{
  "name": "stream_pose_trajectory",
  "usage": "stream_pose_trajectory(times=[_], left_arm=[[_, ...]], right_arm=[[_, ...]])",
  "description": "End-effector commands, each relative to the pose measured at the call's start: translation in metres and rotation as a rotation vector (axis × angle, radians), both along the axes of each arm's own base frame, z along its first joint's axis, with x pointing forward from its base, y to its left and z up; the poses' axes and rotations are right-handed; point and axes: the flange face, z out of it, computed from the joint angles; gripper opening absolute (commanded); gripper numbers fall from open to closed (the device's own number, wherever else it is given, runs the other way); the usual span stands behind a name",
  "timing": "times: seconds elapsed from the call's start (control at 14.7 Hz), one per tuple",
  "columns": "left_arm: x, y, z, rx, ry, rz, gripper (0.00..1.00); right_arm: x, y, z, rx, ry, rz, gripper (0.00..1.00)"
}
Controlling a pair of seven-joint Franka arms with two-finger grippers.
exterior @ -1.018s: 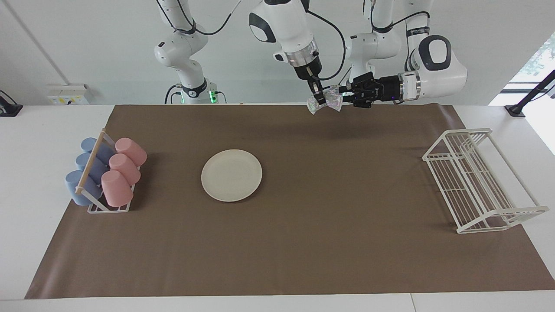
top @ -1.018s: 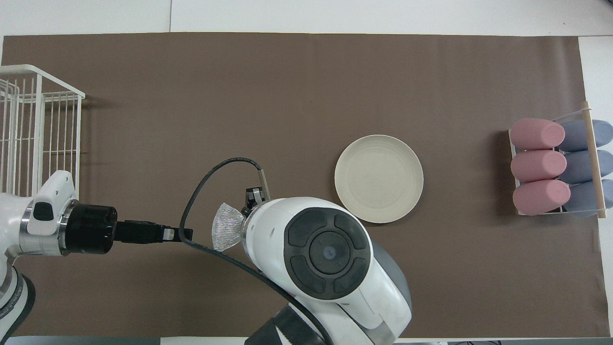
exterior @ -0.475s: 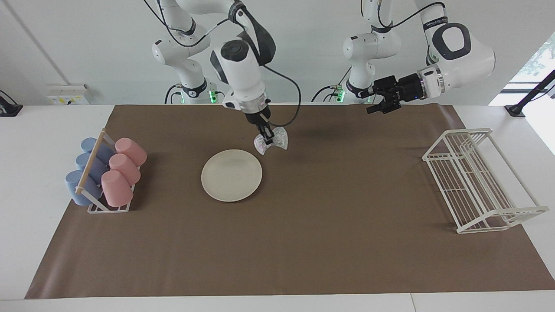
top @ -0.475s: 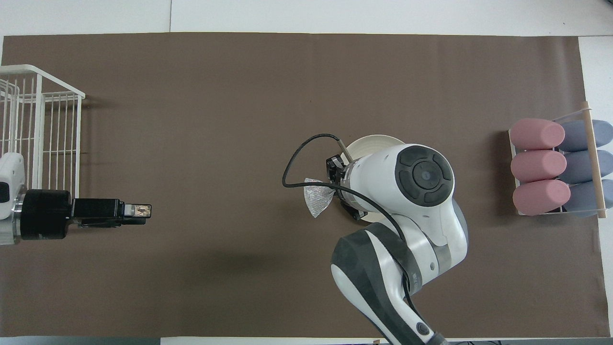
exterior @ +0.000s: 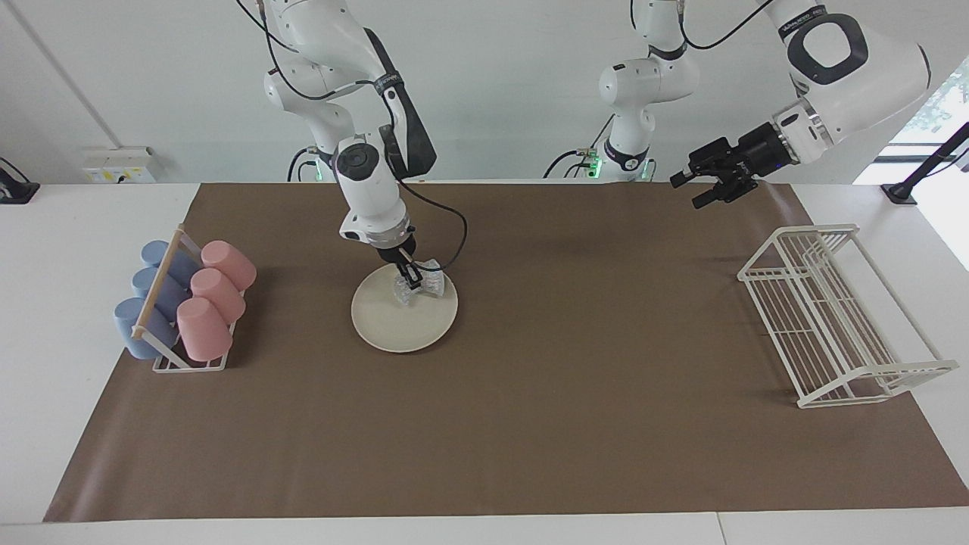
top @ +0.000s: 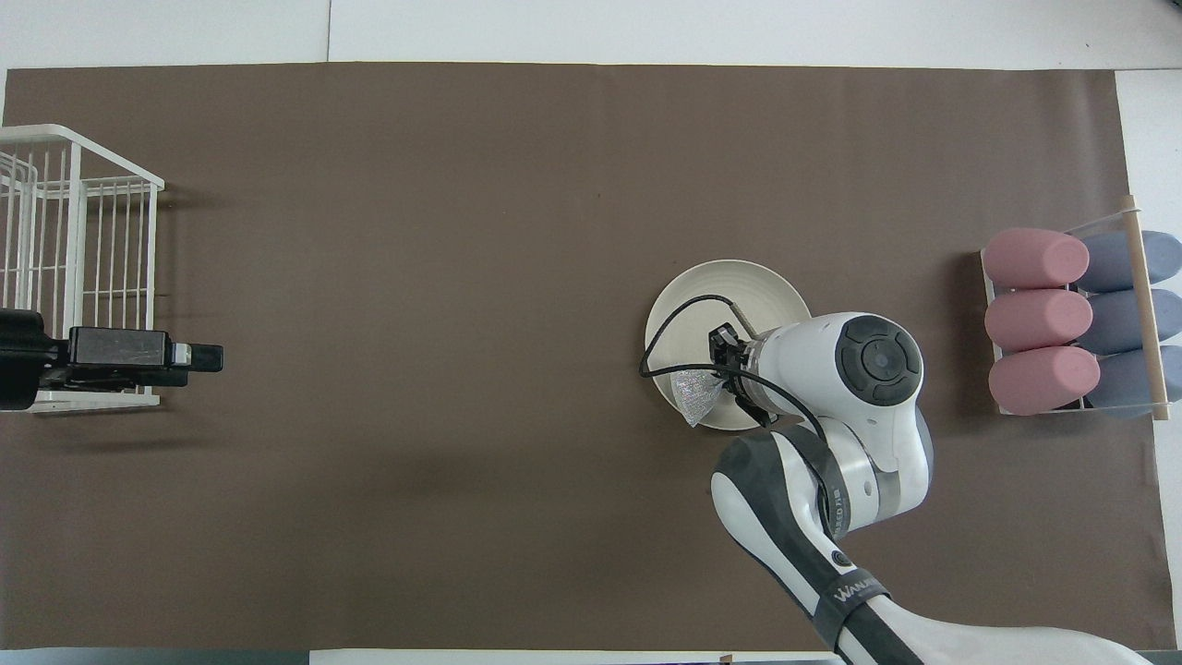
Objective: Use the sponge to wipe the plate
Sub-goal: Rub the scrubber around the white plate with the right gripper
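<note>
Facing view: right claw (exterior: 412, 281) pinches sponge (exterior: 421, 286) on plate (exterior: 394, 322); left claw (exterior: 696, 189) spread, empty.

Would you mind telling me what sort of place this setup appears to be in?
Probably a robotics lab staged as a dishwashing bench. Two arms stand at a white table under a brown mat; the right gripper holds a sponge on a plate, with a cup rack and a wire rack at the ends.

The brown mat (exterior: 530, 424) is lying open between the plate (exterior: 394, 322) and the wire rack (exterior: 833, 318). The cup rack (exterior: 182, 303) is out of the way at the right arm's end.
</note>
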Motion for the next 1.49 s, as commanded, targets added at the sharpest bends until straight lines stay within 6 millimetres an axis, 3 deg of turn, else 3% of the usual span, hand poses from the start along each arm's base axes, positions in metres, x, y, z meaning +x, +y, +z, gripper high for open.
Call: stream_pose_trajectory(times=[0.0,0.34,0.47,0.68,0.95,1.02,1.22,1.42], left_arm=[[0.017,0.004,0.012,0.161,0.002,-0.015,1.0],[0.023,0.008,0.027,0.452,-0.032,-0.092,1.0],[0.025,0.011,0.031,0.523,-0.027,-0.095,1.0],[0.03,0.014,0.044,0.617,-0.028,-0.119,1.0],[0.049,-0.006,0.074,0.693,0.014,-0.153,1.0],[0.052,-0.011,0.078,0.711,0.029,-0.151,1.0],[0.06,-0.011,0.089,0.738,0.046,-0.107,1.0],[0.062,-0.005,0.09,0.699,0.039,-0.083,1.0]], right_arm=[[0.005,-0.01,-0.015,-0.01,-0.015,0.039,0.0],[0.026,-0.066,-0.025,-0.027,-0.061,0.188,0.0],[0.028,-0.073,-0.025,-0.028,-0.066,0.201,0.0],[0.025,-0.061,-0.024,-0.023,-0.058,0.174,0.0],[0.006,0.007,-0.019,0.036,-0.039,0.019,0.0],[0.005,0.013,-0.019,0.041,-0.049,0.004,0.0],[0.009,0.002,-0.019,0.036,-0.063,0.051,0.0],[0.021,-0.034,-0.023,0.022,-0.08,0.145,0.0]])
